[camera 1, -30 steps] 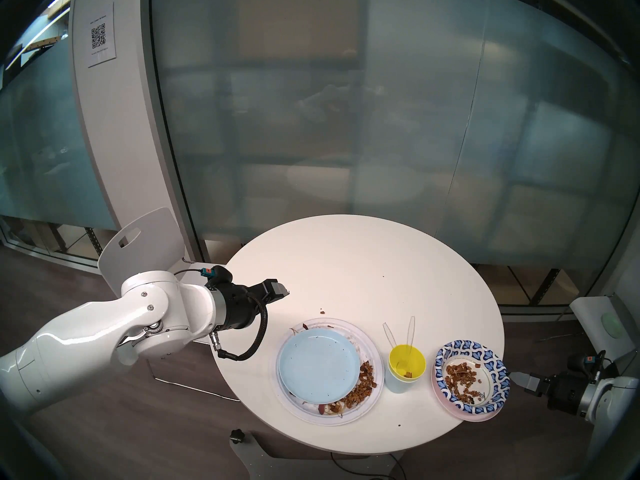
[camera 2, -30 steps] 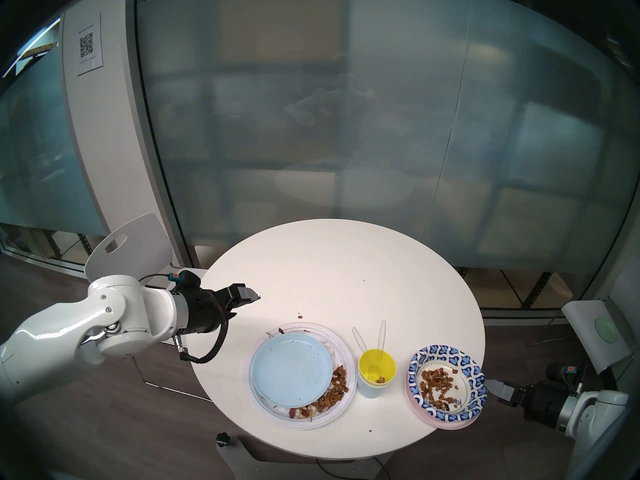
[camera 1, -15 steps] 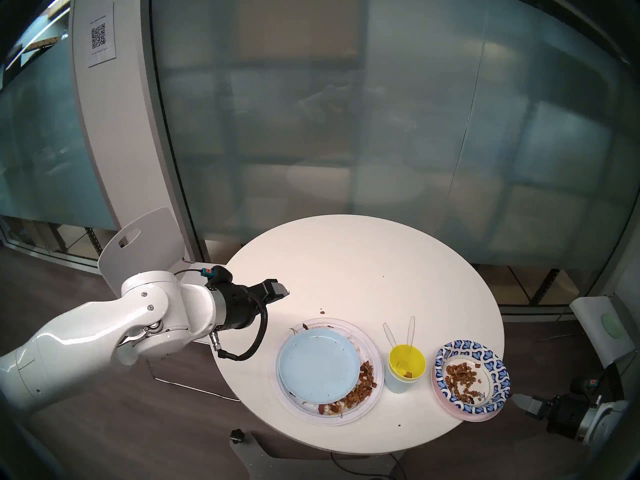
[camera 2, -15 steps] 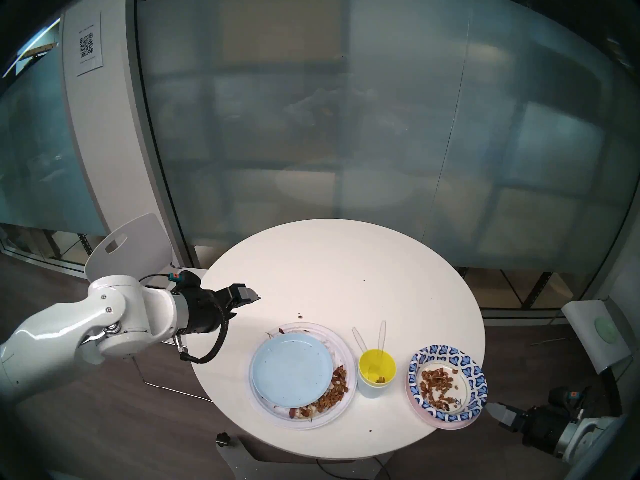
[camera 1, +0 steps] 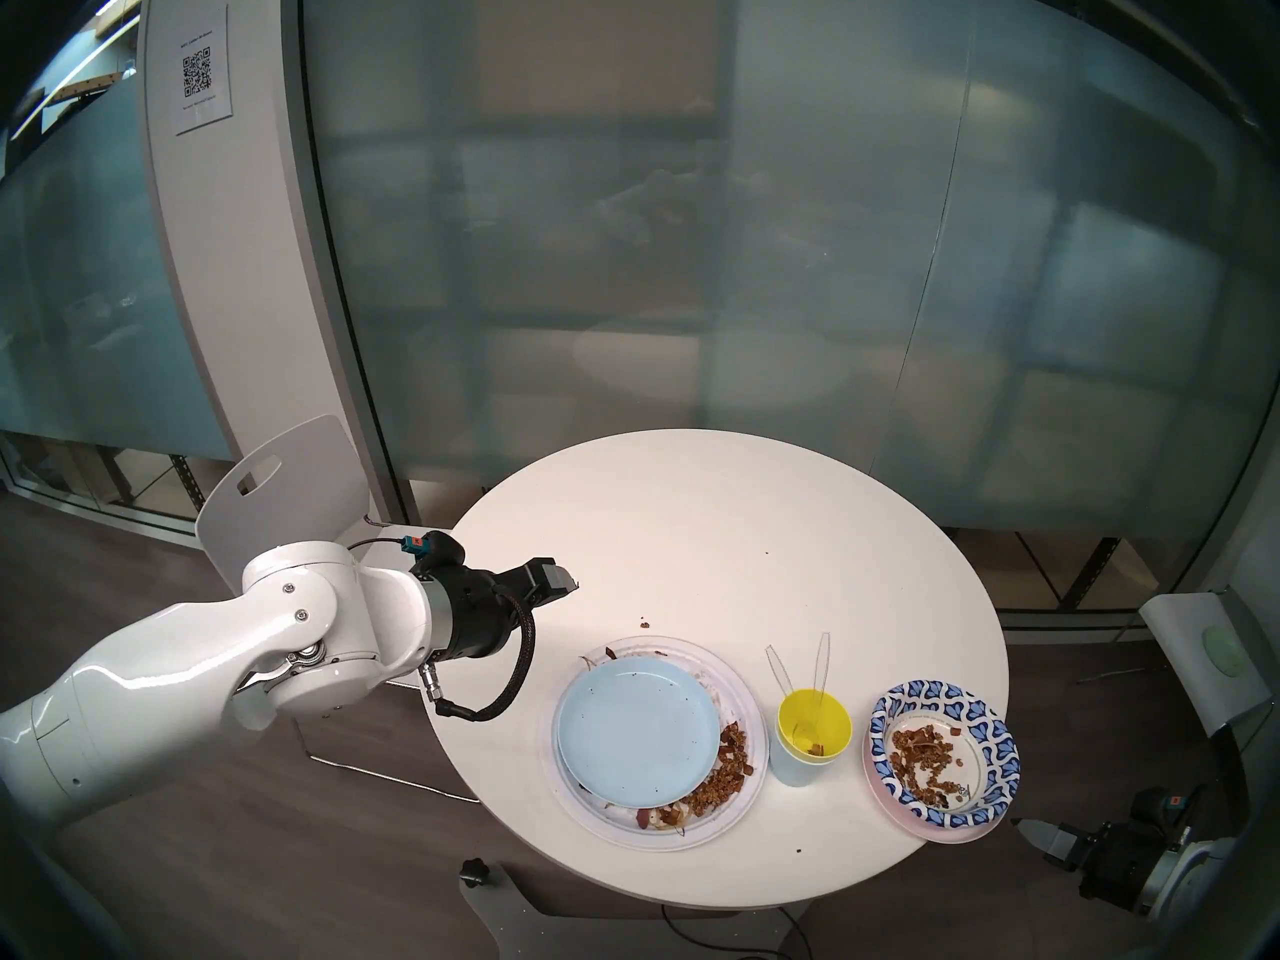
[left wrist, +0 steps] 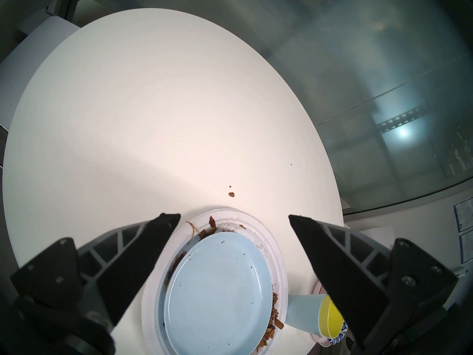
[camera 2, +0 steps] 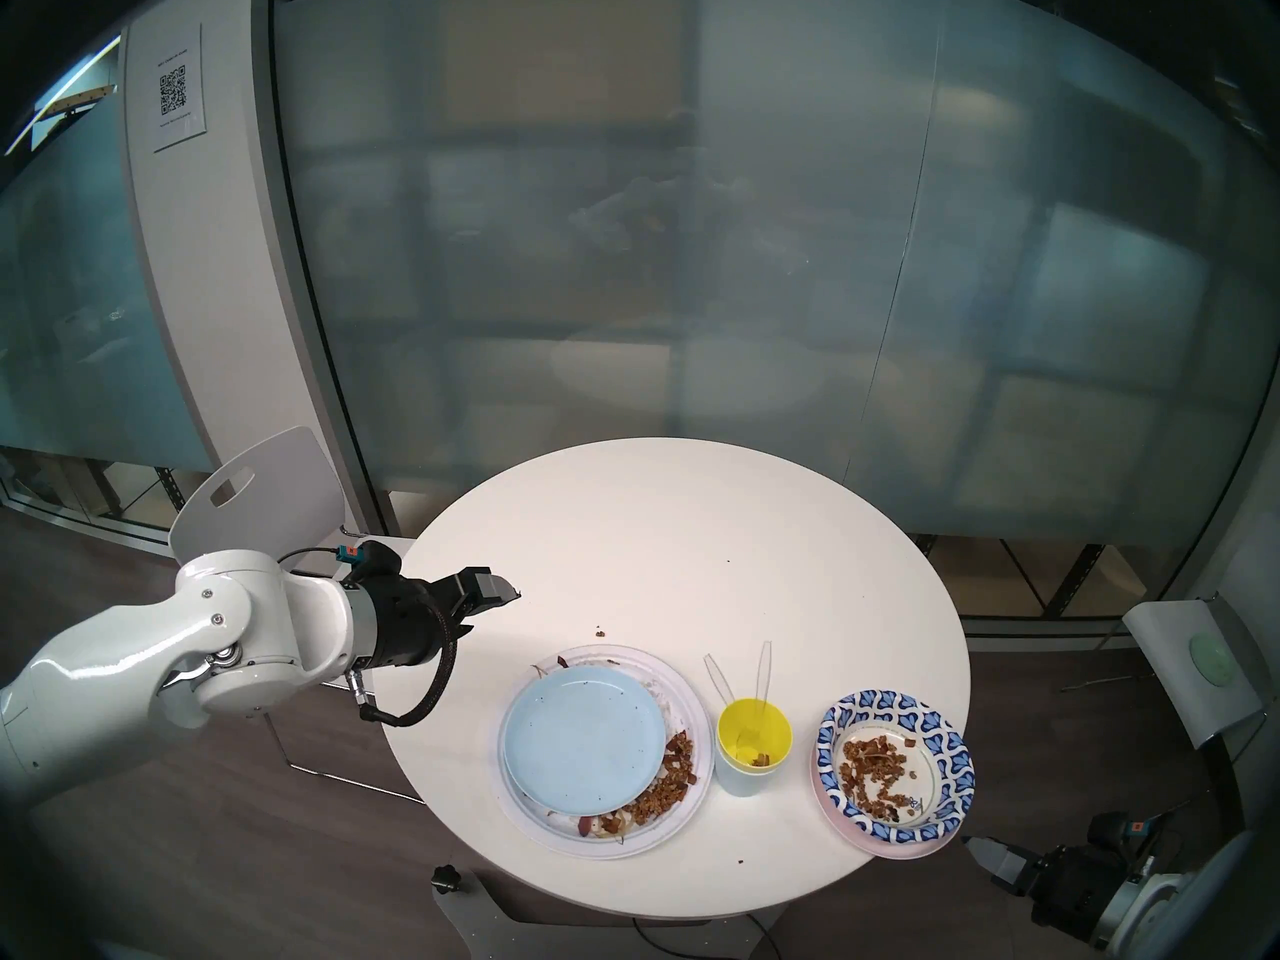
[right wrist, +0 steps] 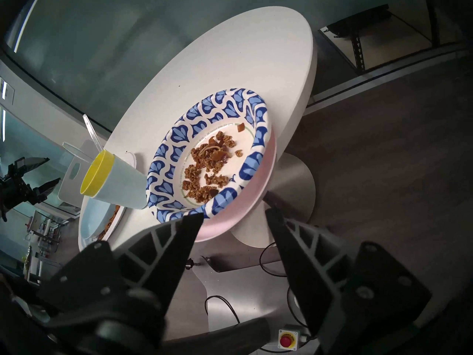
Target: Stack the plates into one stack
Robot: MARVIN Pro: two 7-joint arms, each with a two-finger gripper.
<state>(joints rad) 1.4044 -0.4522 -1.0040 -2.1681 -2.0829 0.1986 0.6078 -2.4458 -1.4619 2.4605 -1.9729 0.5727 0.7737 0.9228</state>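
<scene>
Looking from the head, you had the light blue plate [camera 1: 638, 730] on the white ridged plate [camera 1: 747, 785], and the patterned paper plate [camera 1: 997, 744] on the pink plate [camera 1: 900, 810]. Your left gripper [left wrist: 234, 220] gaped empty. Your right gripper [right wrist: 234, 213] stood open beside the pink rim.

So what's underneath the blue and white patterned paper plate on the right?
A pale pink plate lies under the patterned paper plate; only its rim shows, at the table edge. Its middle is covered, so anything lying on it cannot be seen.
</scene>
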